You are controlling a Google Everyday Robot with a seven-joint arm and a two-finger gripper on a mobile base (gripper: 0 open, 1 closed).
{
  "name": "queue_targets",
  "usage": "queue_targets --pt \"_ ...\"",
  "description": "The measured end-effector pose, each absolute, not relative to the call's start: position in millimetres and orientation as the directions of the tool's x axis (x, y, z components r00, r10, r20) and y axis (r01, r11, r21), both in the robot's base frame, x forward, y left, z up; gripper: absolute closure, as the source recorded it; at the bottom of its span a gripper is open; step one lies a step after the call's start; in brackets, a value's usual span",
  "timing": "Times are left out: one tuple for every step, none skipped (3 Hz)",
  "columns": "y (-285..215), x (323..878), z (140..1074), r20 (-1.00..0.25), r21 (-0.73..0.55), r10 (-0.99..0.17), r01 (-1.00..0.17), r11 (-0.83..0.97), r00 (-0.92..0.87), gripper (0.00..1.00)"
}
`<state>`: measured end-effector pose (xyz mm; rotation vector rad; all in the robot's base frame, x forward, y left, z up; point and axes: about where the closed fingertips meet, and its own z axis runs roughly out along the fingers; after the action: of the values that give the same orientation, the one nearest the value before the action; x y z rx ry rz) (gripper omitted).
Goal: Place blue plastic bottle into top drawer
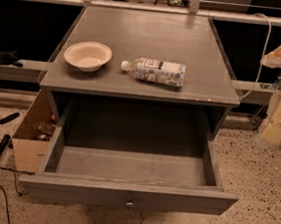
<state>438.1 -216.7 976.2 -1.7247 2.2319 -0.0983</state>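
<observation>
The end effector [280, 118] hung at the right edge of the view, off to the side of the grey bench [143, 34] and well apart from everything on it; whether it was open or closed could not be told, and it held nothing that could be seen. Below the bench top, the top drawer [122, 194] stood pulled fully out, its interior bare and its small knob [130, 203] facing the camera. A cardboard box [27, 142] sat on the floor to the left. On the bench top a cream bowl [88, 56] rested near the left side, and just beside it, apart, the blue plastic bottle [155, 71] lay on its side, cap toward the bowl. By my reading, only the opening was done: reaching, grasping, carrying and release into the drawer all remained
</observation>
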Motion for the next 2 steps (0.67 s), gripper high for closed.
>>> queue_targets --pt "-216.7 438.1 976.2 -0.207 -0.246 -0.953 -0.931 0.270 -0.221 0.00" --pt "-214.8 445.2 979.6 -0.262 -0.253 -0.945 -0.930 0.265 -0.198 0.00"
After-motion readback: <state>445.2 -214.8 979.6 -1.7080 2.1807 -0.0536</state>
